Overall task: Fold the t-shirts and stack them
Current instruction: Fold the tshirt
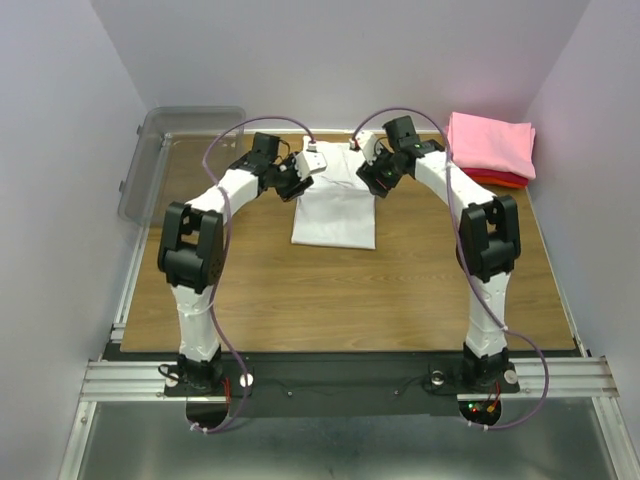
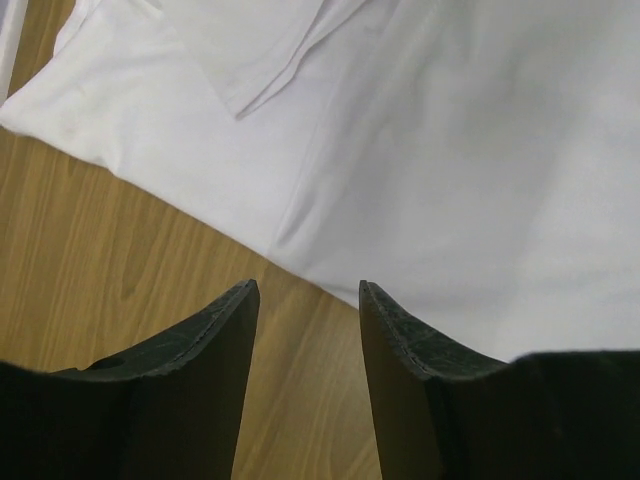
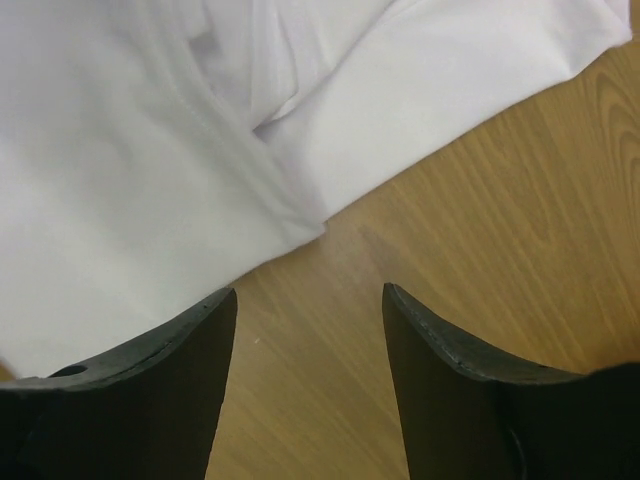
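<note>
White t-shirt (image 1: pixel 335 210): lies flat on the worktop (image 1: pixel 330 300), middle to far, folded to a narrow panel with sleeves tucked in
Its long axis: runs near to far, with its middle lying between the two hands
Left hand (image 2: pixel 305 290): fingers spread, pinching nothing; it hangs over the shirt's left edge, with the cloth lying ahead and to its right and bare wood showing in the gap
Right hand (image 3: pixel 310 290): fingers spread as well, nothing between them; it hangs off the right edge, with the cloth ahead and to its left
Which is nearer: I'd call it even, each hand beside the middle of its own side of the shirt
Next move, my guess: both hands take the far corners and bring them toward the near hem
Pink t-shirt (image 1: pixel 490 143): folded, in the far right corner, on top of the pile
Red t-shirt (image 1: pixel 497 180): folded beneath the pink one, only its near edge showing
Pile and arms: the right arm stands closer to it
Bin (image 1: pixel 150 160): clear grey, at the far left edge, well apart from the shirts
Count: three shirts, two hands, one bin
</note>
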Controlling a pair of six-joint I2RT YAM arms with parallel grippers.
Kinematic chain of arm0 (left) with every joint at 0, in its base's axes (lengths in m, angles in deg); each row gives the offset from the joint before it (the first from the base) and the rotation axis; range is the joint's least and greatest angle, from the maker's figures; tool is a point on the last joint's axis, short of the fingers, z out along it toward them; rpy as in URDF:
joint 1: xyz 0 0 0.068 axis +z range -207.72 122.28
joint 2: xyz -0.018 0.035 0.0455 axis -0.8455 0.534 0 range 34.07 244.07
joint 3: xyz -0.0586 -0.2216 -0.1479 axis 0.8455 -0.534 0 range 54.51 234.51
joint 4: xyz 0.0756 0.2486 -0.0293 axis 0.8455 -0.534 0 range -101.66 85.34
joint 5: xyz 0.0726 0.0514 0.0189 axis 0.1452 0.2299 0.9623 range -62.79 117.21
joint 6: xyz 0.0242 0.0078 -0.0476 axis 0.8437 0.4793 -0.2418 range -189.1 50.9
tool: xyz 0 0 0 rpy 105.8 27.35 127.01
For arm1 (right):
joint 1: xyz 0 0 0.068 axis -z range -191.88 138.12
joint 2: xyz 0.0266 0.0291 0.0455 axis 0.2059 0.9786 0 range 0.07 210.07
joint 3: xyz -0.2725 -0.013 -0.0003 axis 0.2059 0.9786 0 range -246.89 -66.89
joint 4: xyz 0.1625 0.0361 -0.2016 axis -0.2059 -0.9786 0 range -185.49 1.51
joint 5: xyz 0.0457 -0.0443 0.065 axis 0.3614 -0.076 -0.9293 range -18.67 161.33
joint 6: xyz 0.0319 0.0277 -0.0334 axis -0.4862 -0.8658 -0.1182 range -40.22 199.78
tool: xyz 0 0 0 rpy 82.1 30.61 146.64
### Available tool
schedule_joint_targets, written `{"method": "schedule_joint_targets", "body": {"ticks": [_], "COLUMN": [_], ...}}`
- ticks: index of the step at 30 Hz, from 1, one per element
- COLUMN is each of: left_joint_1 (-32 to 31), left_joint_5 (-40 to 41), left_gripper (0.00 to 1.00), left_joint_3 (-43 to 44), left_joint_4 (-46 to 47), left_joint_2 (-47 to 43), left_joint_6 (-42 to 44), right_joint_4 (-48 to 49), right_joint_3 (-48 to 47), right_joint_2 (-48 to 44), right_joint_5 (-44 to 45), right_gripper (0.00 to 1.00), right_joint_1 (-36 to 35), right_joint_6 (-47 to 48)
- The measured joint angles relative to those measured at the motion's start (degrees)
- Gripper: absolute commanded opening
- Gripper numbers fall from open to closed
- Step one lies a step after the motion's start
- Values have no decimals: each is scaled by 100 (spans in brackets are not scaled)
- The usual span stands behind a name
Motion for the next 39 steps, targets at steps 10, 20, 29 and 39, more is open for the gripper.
{"method": "schedule_joint_targets", "body": {"ticks": [10,20,29,39], "left_joint_1": [46,-291,-439,-544], "left_joint_5": [-505,-382,-160,98], "left_gripper": [47,54,55,31], "left_joint_3": [-2052,-2968,-2973,-2806], "left_joint_4": [37,-103,151,105], "left_joint_2": [-2238,-2048,-1753,-1333], "left_joint_6": [278,920,1252,1344], "right_joint_4": [-11,98,514,973], "right_joint_3": [2074,3119,3187,3403], "right_joint_2": [-1840,-1681,-1467,-1329], "right_joint_5": [-623,-643,-498,-299], "right_gripper": [45,52,48,45], "right_joint_1": [-361,-938,-929,-940], "right_joint_6": [-208,-127,13,179]}}
